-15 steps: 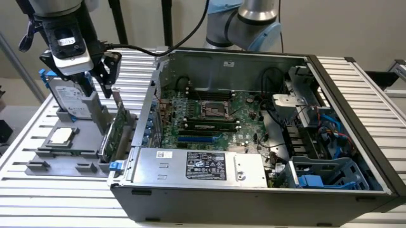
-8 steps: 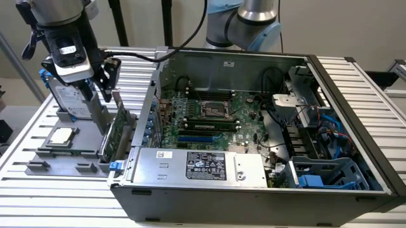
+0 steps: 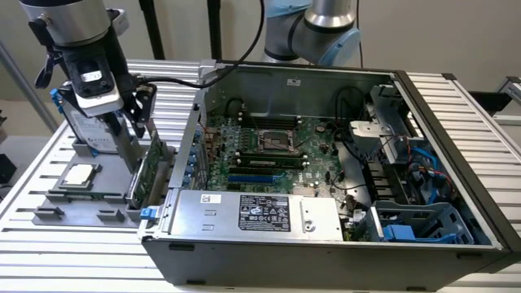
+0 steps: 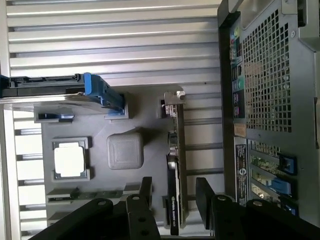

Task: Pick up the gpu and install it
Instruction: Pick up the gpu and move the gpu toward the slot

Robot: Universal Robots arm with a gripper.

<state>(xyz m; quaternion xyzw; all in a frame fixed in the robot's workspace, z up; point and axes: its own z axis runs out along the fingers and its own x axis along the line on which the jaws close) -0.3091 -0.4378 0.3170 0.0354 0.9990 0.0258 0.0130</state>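
Soft, even white light is cast from above. Bright streaks of glare are thrown off the slatted table (image 4: pixel 115 30) in the wrist view, where the gripper (image 4: pixel 174 182) is rendered near-black; the interior of the computer case (image 3: pixel 326 256) is mildly shadowed.

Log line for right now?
gripper: open | position: straddling graphics card | card: on edge in grey holder beside computer case | installed: no

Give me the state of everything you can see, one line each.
gripper: open, astride the gpu, not gripping it
gpu: on edge in the gray holder, not installed
hard drive: on edge in the holder
processor: flat in the holder
computer case: side open
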